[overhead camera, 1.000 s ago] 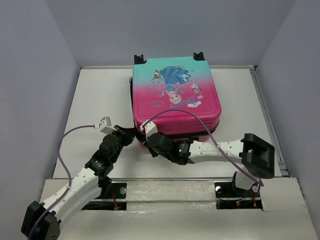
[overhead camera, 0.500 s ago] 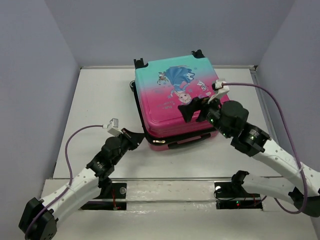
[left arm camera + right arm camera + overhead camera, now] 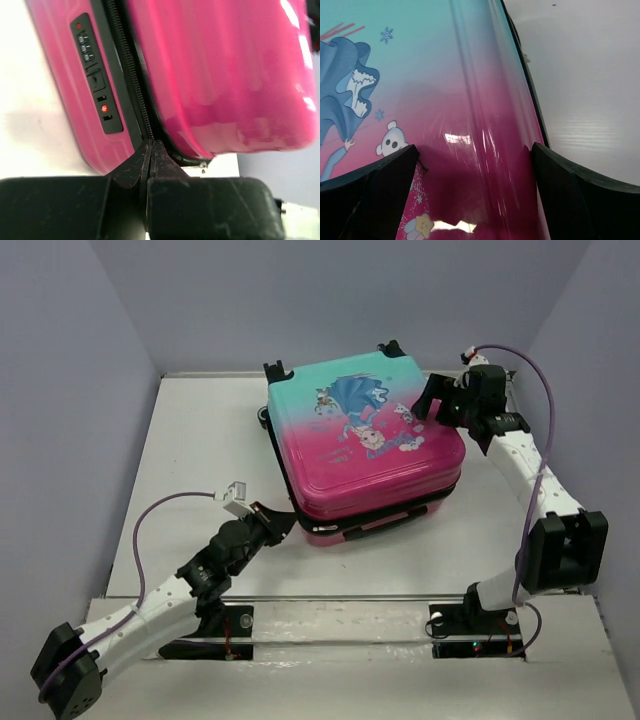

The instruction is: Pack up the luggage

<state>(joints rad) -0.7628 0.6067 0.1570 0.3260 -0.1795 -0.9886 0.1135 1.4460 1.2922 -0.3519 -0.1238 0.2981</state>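
The luggage (image 3: 360, 445), a pink-to-teal hard shell with a cartoon princess, lies flat in the middle of the table with its lid down and its black wheels at the far side. My left gripper (image 3: 287, 522) is shut, its tips (image 3: 151, 146) pressed together against the black zipper seam (image 3: 131, 75) at the near left corner, beside the combination lock (image 3: 95, 80). Whether anything is pinched between them does not show. My right gripper (image 3: 428, 408) hangs open over the lid's far right edge, and its fingers (image 3: 380, 185) straddle the pink shell (image 3: 475, 165) without gripping it.
The white table (image 3: 200, 440) is boxed in by grey walls on three sides, with a low rail (image 3: 535, 470) along its right edge. Purple cables (image 3: 140, 530) loop off both wrists. Both arm bases are bolted at the near edge (image 3: 340, 620).
The right arm swung from the luggage's near edge across the lid to its far right side and its gripper opened. The luggage turned slightly. The left gripper crept right along the seam.
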